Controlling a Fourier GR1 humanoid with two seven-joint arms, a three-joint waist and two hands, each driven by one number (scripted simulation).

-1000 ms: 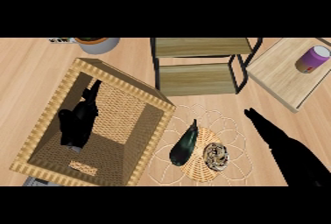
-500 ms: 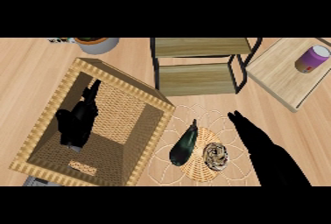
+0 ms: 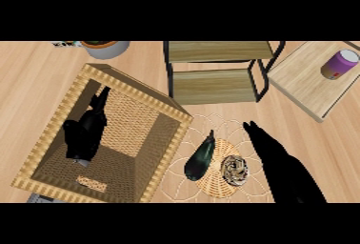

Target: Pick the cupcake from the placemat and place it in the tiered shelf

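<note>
A wicker basket point(image 3: 141, 94) is sitting far left, the left hand point(image 3: 85, 136) hanging over it with fingers point(image 3: 103, 97) straight and together. The tiered shelf point(image 3: 211, 86) is standing beyond the right hand point(image 3: 274, 155), whose fingers point(image 3: 252, 129) are lying straight, pressed together. Just left of them, on the placemat point(image 3: 215, 188), the cupcake point(image 3: 235, 170) is sitting upright with its swirl facing up, roundish, so its long axis cannot be told. The purple can point(image 3: 339, 64) is carrying a label too small to read.

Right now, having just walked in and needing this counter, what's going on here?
The robot's right hand is open just right of the cupcake on the placemat, not yet holding it. A dark eggplant lies beside the cupcake. The tiered shelf behind stands without the cupcake. The left hand rests open over the wicker basket at the left.
</note>
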